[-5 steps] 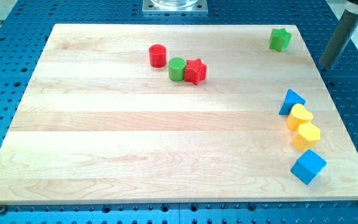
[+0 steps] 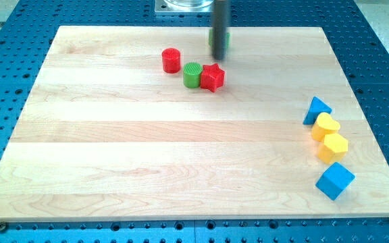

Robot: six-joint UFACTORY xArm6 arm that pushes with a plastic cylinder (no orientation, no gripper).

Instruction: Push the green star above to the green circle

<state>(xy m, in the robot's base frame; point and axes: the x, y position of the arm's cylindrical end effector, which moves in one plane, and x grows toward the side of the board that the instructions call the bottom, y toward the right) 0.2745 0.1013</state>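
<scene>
Camera view: green star (image 2: 225, 39) sits mostly hidden behind my tip (image 2: 218, 59), above green circle (image 2: 192, 74).

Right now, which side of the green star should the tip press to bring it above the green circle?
Probably the side facing the view's right, pushing toward the view's left. The green star, mostly hidden behind my rod, lies up and right of the green circle. My tip is at the star's lower edge.
</scene>
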